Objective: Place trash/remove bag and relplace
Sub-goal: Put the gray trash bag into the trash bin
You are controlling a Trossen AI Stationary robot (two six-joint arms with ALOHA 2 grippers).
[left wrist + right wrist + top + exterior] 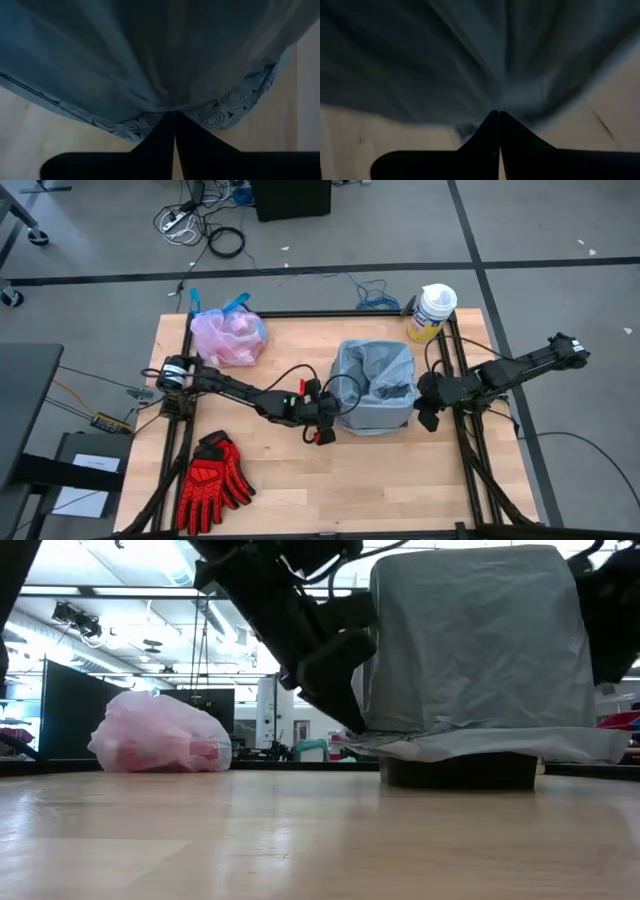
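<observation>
The grey-blue liner [372,370] is draped over the bin [460,772] at mid-table and hangs down its walls almost to the base. My left gripper [328,420] is at the bin's left side, low down, shut on the liner. My right gripper [430,408] is at the bin's right side, also shut on it. The pink-lavender bag [228,338], tied with blue drawstrings, rests on its bottom at the table's far left. Red shapes show through its wall [203,752]. No loose trash shows on the table. My left gripper pinches the liner's hanging skirt just above its lower hem [167,107], slanting down from the table's left. The bin's black base [220,117] shows under the hem. The liner stays draped on the bin. One layer or several, I cannot tell. My right gripper pinches the liner's skirt on the bin's right side [497,102], slanting down from the table's right. Folds in the plastic run together toward the fingertips [492,120]. The liner stays over the bin.
A yellow tub with a white lid [432,312] stands at the far right corner, close behind my right arm. Red gloves [210,480] lie at the near left. Bare wood lies in front of the bin toward the near edge [380,490].
</observation>
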